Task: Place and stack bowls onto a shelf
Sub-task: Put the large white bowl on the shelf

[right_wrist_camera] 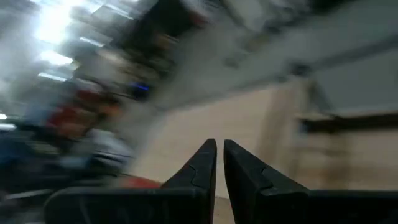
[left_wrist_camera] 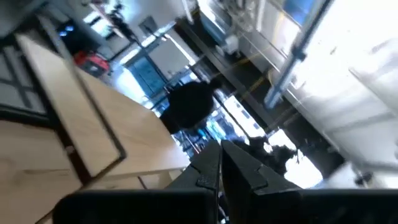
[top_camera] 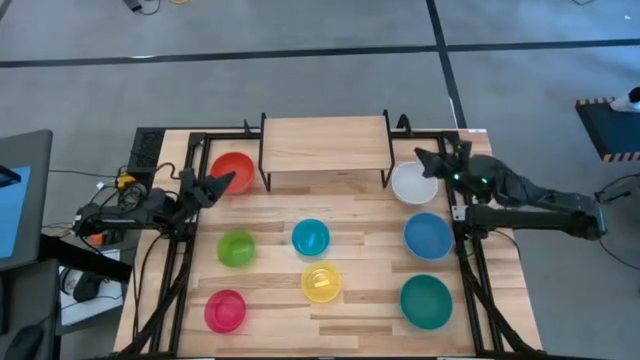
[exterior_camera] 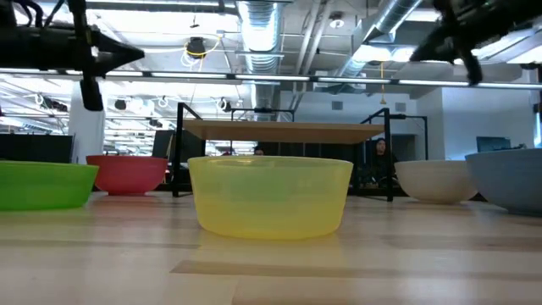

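Note:
The shelf [top_camera: 325,145] stands at the table's far middle on thin black legs, with nothing on its plank top. Eight bowls rest on the tabletop: red [top_camera: 233,172], white [top_camera: 413,183], blue [top_camera: 428,236], teal [top_camera: 426,300], cyan [top_camera: 310,237], lime green [top_camera: 237,248], yellow [top_camera: 321,283] and pink [top_camera: 225,310]. My left gripper [top_camera: 228,180] hovers shut high over the red bowl's left rim. My right gripper [top_camera: 422,158] hovers slightly open high over the white bowl's far rim. In the low view both arms stay near the top, well above the bowls.
Black frame rails run along the table's left side [top_camera: 175,270] and right side [top_camera: 478,290]. A power strip [top_camera: 143,150] lies at the far left corner. Bare wood shows between the shelf's front legs and the cyan bowl.

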Motion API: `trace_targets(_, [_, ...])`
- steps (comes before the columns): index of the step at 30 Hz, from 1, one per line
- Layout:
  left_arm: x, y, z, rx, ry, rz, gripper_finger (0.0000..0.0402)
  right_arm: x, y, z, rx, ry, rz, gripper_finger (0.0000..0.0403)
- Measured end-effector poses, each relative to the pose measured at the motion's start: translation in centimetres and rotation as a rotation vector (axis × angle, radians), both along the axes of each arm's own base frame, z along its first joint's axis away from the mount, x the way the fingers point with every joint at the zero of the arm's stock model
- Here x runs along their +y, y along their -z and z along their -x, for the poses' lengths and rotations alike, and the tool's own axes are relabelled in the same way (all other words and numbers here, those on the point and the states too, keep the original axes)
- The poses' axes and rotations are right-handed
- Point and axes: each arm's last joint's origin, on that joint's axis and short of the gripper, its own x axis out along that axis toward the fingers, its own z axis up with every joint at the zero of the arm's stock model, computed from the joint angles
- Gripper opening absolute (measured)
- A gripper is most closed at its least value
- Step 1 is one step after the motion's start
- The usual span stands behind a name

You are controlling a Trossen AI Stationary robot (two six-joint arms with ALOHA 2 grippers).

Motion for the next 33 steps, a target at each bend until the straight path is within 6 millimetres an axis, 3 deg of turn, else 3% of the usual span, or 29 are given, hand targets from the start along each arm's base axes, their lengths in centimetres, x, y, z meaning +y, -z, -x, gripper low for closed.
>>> trace_targets(7, [0.0,-2.1,-0.2,0.084,-0.007,-0.073,0.0072,-1.7,0.4,0.4,0.439,0.182,-0.293,0.0116])
trace_targets(15, [0.2,-4.3,-1.4,0.331,-0.086,-0.129,0.0146,-4.4,5.0,0.3,0.647,0.327,-0.699,0.0207])
trace_targets(25, [0.2,-5.1,-1.9,0.431,-0.090,-0.159,0.0154,-7.5,9.6,1.2,0.867,0.373,-0.890,0.0198])
trace_targets(33, [0.2,-5.1,-1.9,0.435,-0.090,-0.159,0.0154,-8.8,11.4,0.7,0.843,0.290,-0.902,0.0175])
